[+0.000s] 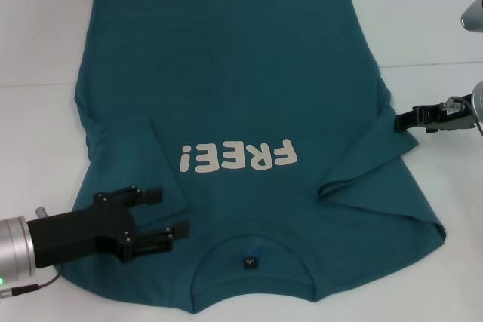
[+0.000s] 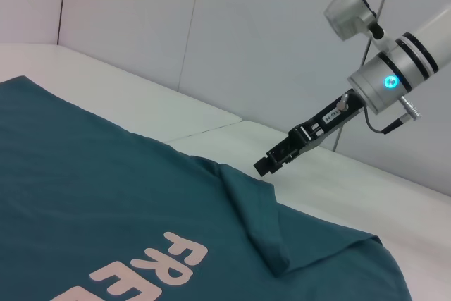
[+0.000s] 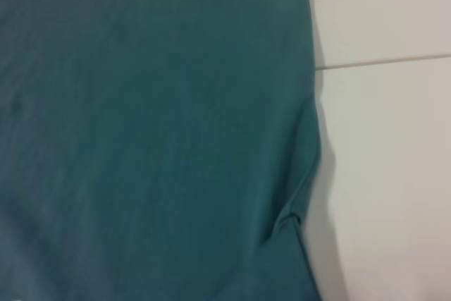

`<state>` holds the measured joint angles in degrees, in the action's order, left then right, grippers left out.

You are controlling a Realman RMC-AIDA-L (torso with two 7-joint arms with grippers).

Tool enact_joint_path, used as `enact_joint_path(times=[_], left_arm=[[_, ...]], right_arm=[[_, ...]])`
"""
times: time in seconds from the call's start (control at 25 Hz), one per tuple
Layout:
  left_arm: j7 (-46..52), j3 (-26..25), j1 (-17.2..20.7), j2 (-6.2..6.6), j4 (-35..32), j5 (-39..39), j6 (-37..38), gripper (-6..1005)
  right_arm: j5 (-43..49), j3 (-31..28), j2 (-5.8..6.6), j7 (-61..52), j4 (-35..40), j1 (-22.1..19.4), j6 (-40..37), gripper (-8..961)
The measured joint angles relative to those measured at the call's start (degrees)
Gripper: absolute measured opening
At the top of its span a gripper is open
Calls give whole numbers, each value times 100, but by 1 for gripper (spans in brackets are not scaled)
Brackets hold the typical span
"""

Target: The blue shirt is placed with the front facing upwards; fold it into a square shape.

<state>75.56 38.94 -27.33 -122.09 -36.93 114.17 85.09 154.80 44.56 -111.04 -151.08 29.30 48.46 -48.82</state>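
The blue shirt point(image 1: 241, 88) lies flat on the white table point(image 1: 38, 28), chest up, with its collar point(image 1: 253, 240) at the near edge and the white "FREE!" lettering point(image 1: 235, 157) in the middle. Both sleeves are folded inward onto the body. My left gripper point(image 1: 171, 211) hovers open over the shirt's near left shoulder, with nothing between its fingers. At the shirt's right edge, by the folded sleeve, my right gripper point(image 1: 398, 120) is partly open and holds no cloth. The left wrist view shows the right gripper point(image 2: 264, 166) just above the shirt point(image 2: 84, 195). The right wrist view shows the shirt point(image 3: 141, 139) and its edge.
Bare white table surrounds the shirt on the left, right and far sides, with a seam line point(image 1: 430, 64) running across it. A white wall point(image 2: 211, 26) stands behind the table. A grey rounded robot part point(image 1: 474, 13) hangs at the far right.
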Motion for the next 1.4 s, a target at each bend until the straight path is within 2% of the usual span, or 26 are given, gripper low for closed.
enact_joint_path(times=[0.64, 0.88, 0.96, 1.2, 1.4], left_arm=[[-6, -3, 17, -16, -37, 0, 52, 843], [-6, 0, 17, -17, -43, 0, 58, 844], [-6, 0, 17, -17, -43, 0, 59, 844], [-6, 0, 17, -17, -43, 0, 61, 844], [-6, 0, 17, -17, -43, 0, 61, 844]], right_arm=[[21, 29, -14, 9, -198, 45, 48, 579], [6, 62, -14, 170, -199, 41, -15, 334], [4, 62, -14, 189, -199, 41, -20, 104], [-8, 49, -18, 221, -124, 53, -44, 40], [-11, 5, -6, 181, -49, 15, 22, 80]])
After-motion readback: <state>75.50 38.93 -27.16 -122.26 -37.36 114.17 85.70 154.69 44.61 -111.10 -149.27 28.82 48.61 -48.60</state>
